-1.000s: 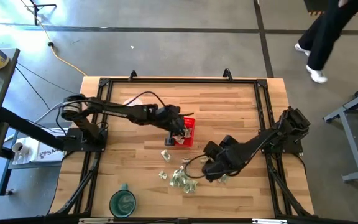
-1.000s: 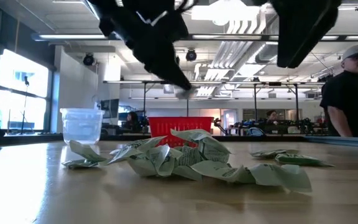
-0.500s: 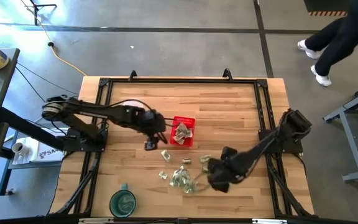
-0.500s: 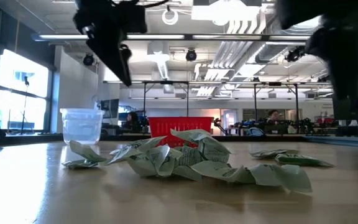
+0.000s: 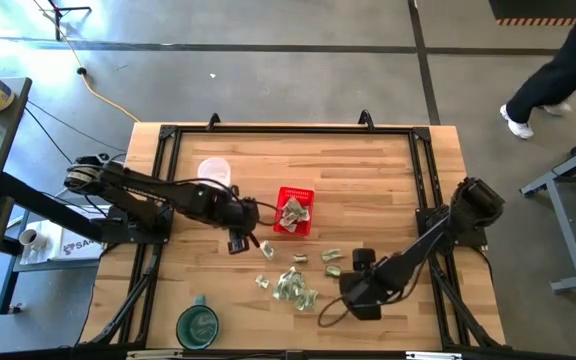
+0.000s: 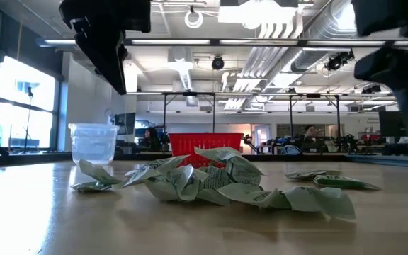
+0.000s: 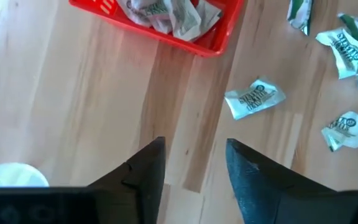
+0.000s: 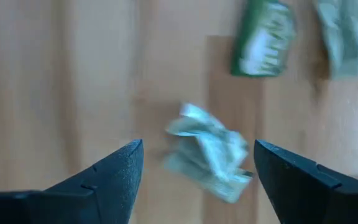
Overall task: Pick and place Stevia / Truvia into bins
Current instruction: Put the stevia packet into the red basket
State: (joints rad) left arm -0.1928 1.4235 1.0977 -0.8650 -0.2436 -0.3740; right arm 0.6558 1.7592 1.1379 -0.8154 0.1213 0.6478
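The red mesh basket (image 5: 294, 211) stands mid-table with several pale green and white sachets (image 7: 166, 12) inside it. More sachets (image 5: 290, 286) lie loose on the wood toward the near edge, forming a crumpled heap (image 6: 211, 180) in the low view. My left gripper (image 5: 238, 243) hovers open just left of the basket, over bare wood (image 7: 194, 146). My right gripper (image 5: 353, 298) hangs open near the near edge. Its fingers (image 8: 197, 144) stand either side of one crumpled sachet (image 8: 209, 154) without touching it.
A clear plastic cup (image 5: 214, 171) stands toward the far left of the table, and a round green cup (image 5: 198, 325) sits at the near left edge. Single sachets (image 7: 254, 98) lie between the basket and the heap. A person (image 5: 568, 55) walks on the floor beyond the far right corner.
My left gripper has drawn back from above the basket toward the table's left and near side; sachets now show in the basket where it had been. My right gripper has moved toward the near edge, and down beside the heap of sachets. The person has walked off to the right.
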